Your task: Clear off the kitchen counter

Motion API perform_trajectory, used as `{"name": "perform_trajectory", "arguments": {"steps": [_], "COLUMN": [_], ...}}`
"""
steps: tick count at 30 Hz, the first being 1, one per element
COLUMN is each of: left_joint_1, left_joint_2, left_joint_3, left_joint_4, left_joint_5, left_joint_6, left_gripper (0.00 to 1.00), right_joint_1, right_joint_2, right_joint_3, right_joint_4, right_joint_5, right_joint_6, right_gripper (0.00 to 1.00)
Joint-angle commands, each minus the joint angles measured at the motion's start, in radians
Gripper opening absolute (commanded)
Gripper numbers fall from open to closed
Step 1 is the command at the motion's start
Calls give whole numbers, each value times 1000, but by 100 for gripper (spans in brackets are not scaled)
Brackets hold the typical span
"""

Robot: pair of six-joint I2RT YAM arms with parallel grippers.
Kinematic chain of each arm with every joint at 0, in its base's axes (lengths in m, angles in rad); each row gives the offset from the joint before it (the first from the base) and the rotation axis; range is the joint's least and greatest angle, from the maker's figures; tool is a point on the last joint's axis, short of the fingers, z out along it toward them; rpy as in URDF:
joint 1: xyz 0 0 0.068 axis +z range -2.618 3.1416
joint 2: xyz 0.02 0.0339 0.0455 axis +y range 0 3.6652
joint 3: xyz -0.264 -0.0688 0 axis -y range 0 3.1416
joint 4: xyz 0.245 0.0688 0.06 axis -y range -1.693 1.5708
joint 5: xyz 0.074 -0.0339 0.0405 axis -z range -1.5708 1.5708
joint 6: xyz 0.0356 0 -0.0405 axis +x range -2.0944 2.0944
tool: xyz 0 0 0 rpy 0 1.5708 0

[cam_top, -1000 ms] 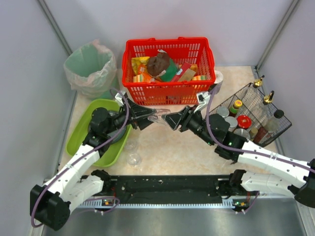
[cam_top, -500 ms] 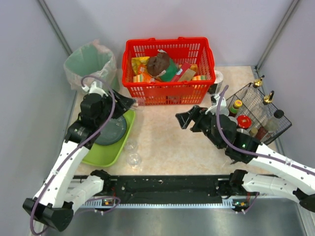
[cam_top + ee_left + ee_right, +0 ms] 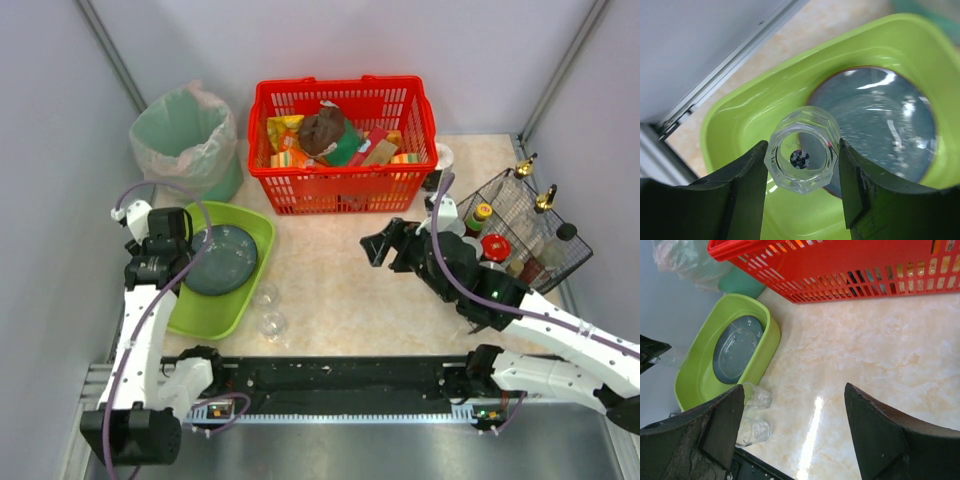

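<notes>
Left fingers [image 3: 747,185] pinch a clear glass [image 3: 802,150] above the green tray [image 3: 740,115] holding a dark plate [image 3: 890,125]; right fingers [image 3: 880,435] spread wide over the desk [image 3: 865,340].

2 white arms [image 3: 560,325] with black joints [image 3: 152,270] and looping purple cables [image 3: 425,232].

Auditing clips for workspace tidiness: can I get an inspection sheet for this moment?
Surface: pale beige marble-patterned kitchen counter; two loose glasses stand on it.
Job's things: near clear glass and far clear glass, both beside the lime-green plastic tray holding a dark round plate.
Clutter: red plastic basket of packets; black wire rack of bottles.
Grippers: left gripper shut on a third clear glass above the tray; right gripper open, empty.
Cables: purple cable along each arm; no snag seen.
Surroundings: green bin with plastic liner, grey walls.
</notes>
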Motion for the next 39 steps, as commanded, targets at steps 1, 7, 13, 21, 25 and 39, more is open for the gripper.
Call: {"name": "perform_trajectory", "arguments": {"steps": [1, 7, 13, 21, 25, 39], "left_joint_1": [73, 113, 159, 241, 280, 288], "left_joint_2": [54, 121, 164, 220, 230, 232], "left_joint_3": [-52, -68, -137, -219, -262, -226], "left_joint_4": [22, 15, 25, 122, 174, 150], "left_joint_5": [-99, -160, -191, -84, -50, 25], "left_joint_6": [15, -93, -201, -239, -222, -251], "left_gripper": [1, 0, 1, 3, 5, 79], "right_joint_1": [-11, -9, -11, -9, -11, -11], "right_joint_2": [1, 11, 27, 57, 63, 151], "right_joint_3": [35, 40, 43, 54, 46, 58], "right_joint_4": [-34, -45, -68, -73, -73, -73], "right_joint_5": [-46, -72, -100, -119, -119, -204], "right_joint_6": [-5, 20, 49, 69, 84, 34], "right_gripper": [79, 79, 79, 78, 78, 79]}}
